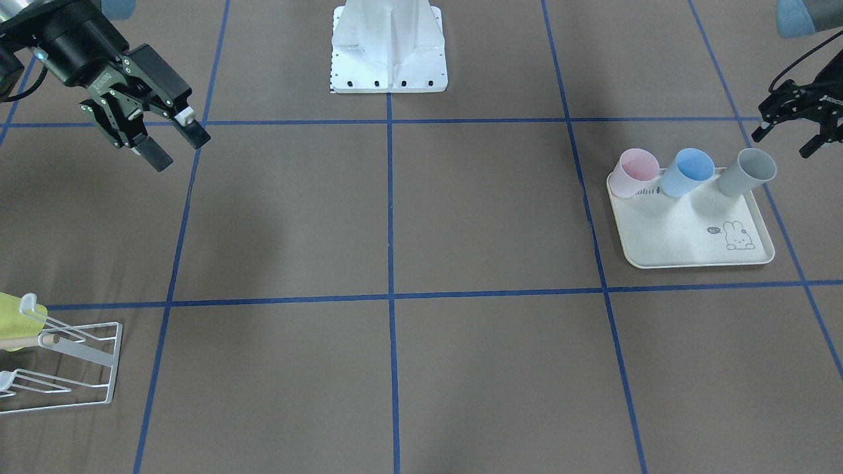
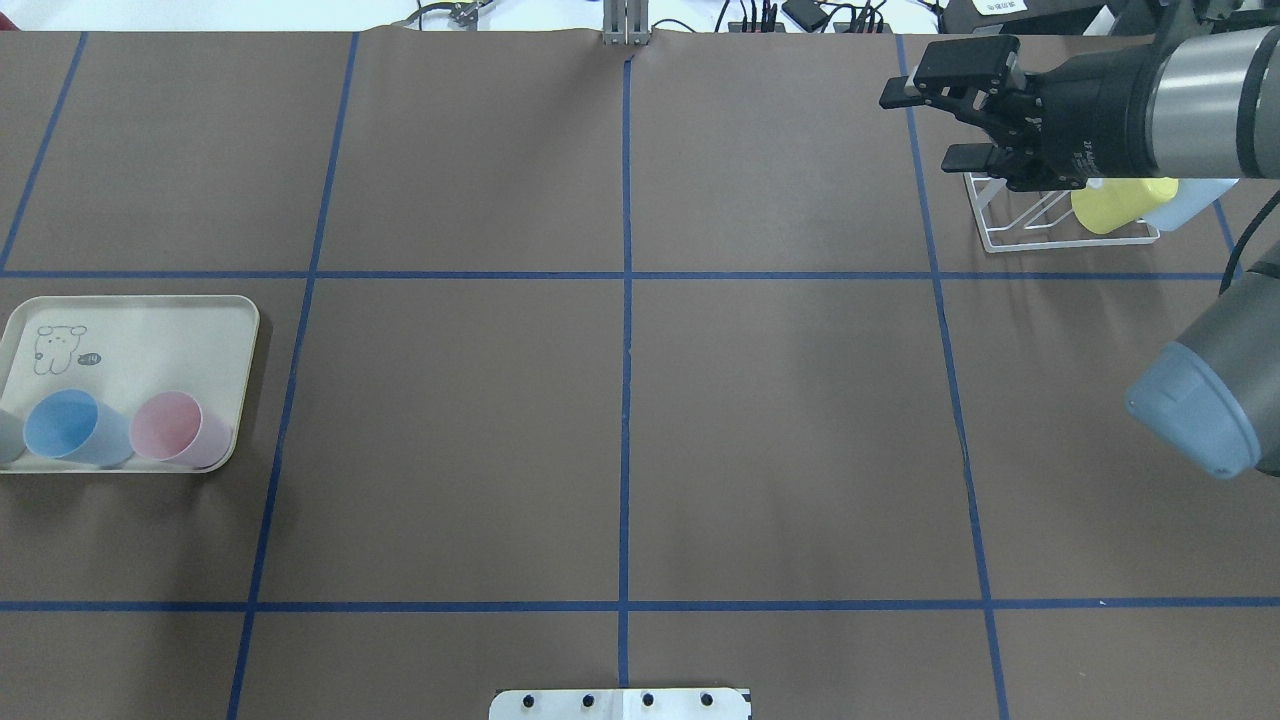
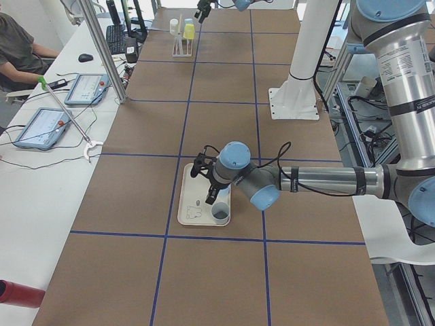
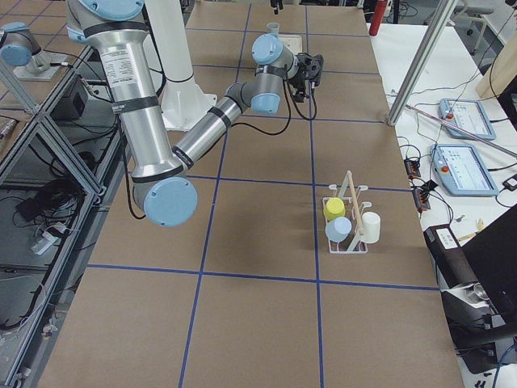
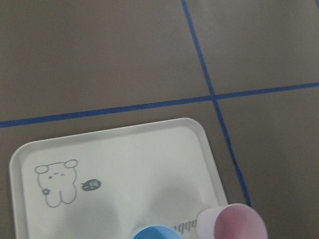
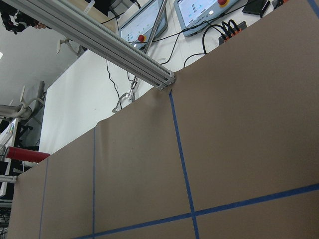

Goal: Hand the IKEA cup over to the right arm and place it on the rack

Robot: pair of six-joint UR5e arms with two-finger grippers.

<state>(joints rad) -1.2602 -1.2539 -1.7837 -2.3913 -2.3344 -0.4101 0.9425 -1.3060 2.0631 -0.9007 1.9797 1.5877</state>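
Note:
Three cups stand upright at the tray's robot-side edge: pink, blue and grey. My left gripper hovers just beyond the grey cup, open and holding nothing. The left wrist view shows the tray with the pink cup and blue cup at its bottom edge. My right gripper hangs open and empty beside the white wire rack. On the rack sits a yellow cup. The exterior right view shows the rack with yellow, blue and white cups.
The cream rabbit-print tray lies on the brown table marked with blue tape lines. The white robot base stands at the middle of the robot's side. A person sits at a side desk with tablets.

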